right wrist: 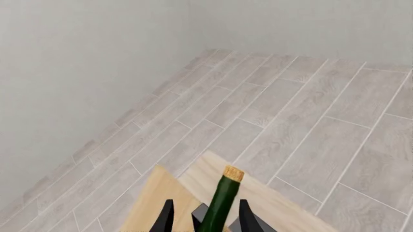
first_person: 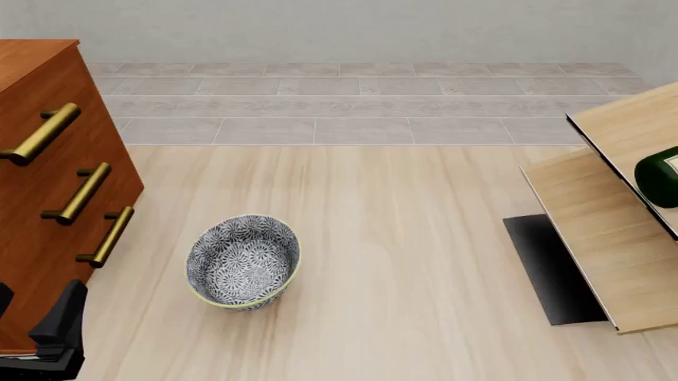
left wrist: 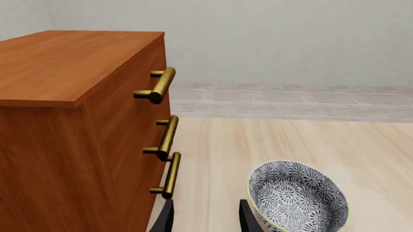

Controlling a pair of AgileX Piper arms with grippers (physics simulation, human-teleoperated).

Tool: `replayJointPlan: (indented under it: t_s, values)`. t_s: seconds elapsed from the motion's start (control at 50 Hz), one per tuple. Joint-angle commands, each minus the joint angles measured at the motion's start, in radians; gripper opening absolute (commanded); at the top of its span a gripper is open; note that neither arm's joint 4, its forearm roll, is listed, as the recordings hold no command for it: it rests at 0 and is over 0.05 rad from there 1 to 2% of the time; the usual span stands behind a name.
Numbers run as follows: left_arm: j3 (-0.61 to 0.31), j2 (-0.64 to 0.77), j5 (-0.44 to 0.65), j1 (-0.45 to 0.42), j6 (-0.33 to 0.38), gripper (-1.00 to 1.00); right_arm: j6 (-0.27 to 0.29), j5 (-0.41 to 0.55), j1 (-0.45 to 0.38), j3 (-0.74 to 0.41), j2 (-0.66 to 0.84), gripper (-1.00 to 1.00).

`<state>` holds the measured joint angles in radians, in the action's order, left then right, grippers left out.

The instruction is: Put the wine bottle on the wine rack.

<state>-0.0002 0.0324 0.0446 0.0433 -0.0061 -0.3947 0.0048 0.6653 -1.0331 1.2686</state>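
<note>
Green wine bottle (right wrist: 221, 205) on pale-wood wine rack (first_person: 604, 230)

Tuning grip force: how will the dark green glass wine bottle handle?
The dark green glass wine bottle is likely rigid, smooth and slippery between the right gripper fingers. Round-bodied, it may roll on the slanted pale-wood wine rack.

The right pincer (right wrist: 203, 217) shows two dark fingers (right wrist: 166, 216), with the wine bottle (right wrist: 219, 205) rising between them, its green neck and gold top reaching out beyond the tips. Whether the fingers press on the glass cannot be told. Pale wood panels of the wine rack (right wrist: 158, 203) lie just past the pincer, grey tiled floor (right wrist: 290, 111) and a plain wall (right wrist: 77, 77) farther off
</note>
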Motion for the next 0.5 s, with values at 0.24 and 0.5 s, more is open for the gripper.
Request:
replayJointPlan:
  t_s: [0.24,0.5]
  values:
    - [0.000,0.005,-0.005,-0.002,0.001,1.00,-0.001,0.055,-0.010,0.012,-0.118,1.00]
    - [0.000,0.023,-0.030,0.000,0.004,1.00,0.026,0.069,-0.009,0.049,-0.194,1.00]
